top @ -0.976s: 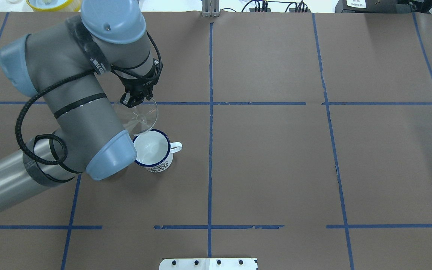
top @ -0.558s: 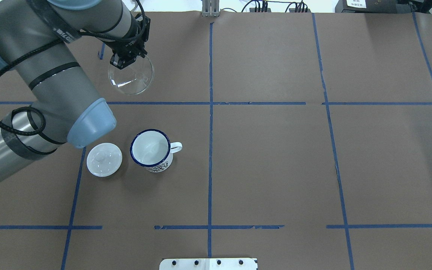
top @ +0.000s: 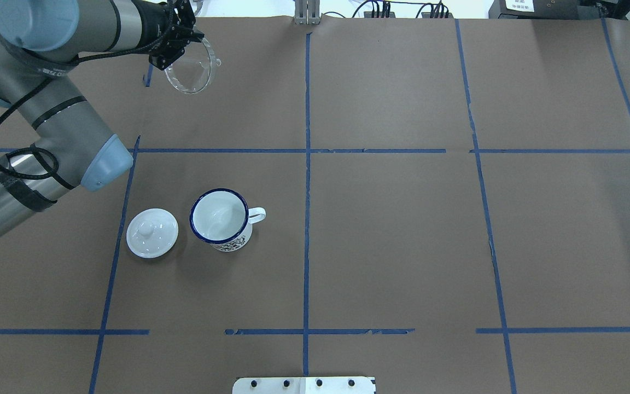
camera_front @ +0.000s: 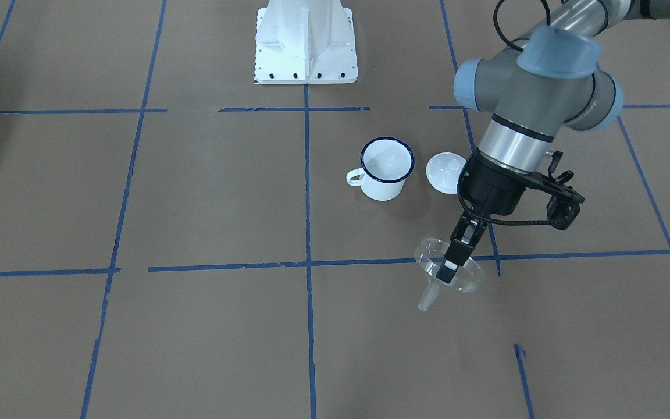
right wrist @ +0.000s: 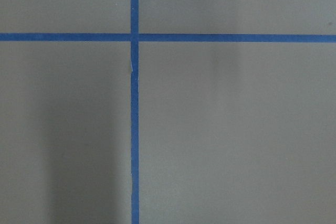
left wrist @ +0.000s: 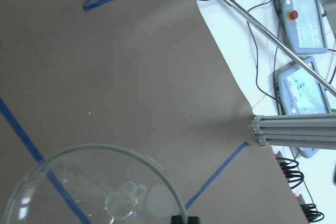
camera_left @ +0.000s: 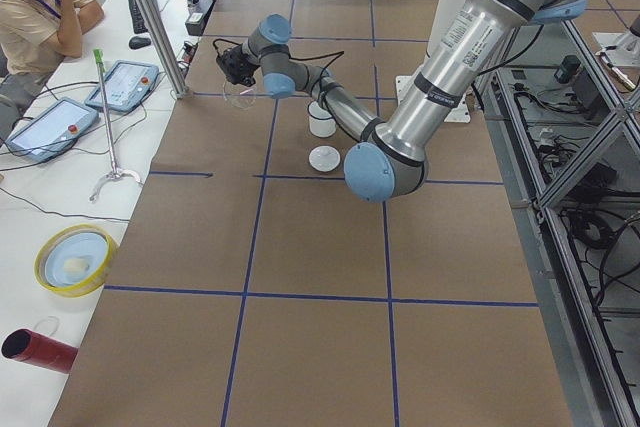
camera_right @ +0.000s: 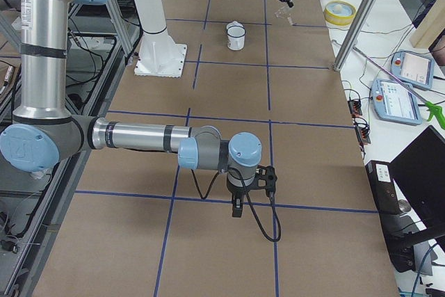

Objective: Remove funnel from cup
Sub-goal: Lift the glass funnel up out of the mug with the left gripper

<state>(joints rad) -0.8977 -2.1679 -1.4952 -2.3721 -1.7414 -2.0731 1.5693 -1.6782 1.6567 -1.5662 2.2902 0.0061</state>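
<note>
At far left of the overhead view, the robot's left hand [top: 169, 54] is closed tight on the rim of the clear funnel [top: 194, 74]. It holds the funnel tilted in the air near the far edge of the brown surface [top: 402, 219], spout slanting downward and well apart from everything else. Nearer the robot, a white knobbed lid [top: 152, 232] lies flat just beside the cup [top: 221, 219], which stands upright and empty with its handle turned toward the centre line. On this evidence the funnel is already out of the cup and only needs setting down. The chief risk appears to be the grip itself: a narrow pinch on one edge of slick, thin plastic could let the funnel pivot or slip. Released from this height and tilt, so light a piece would probably bounce or roll, possibly over the nearby edge. The funnel's outline fades into the brown paper in most views. The left wrist camera cuts off its lower half and shows only slivers of both fingertips. The right hand [camera_right: 236, 210] hangs low over the surface at the other end, seen large from one side camera, and it is open.
</note>
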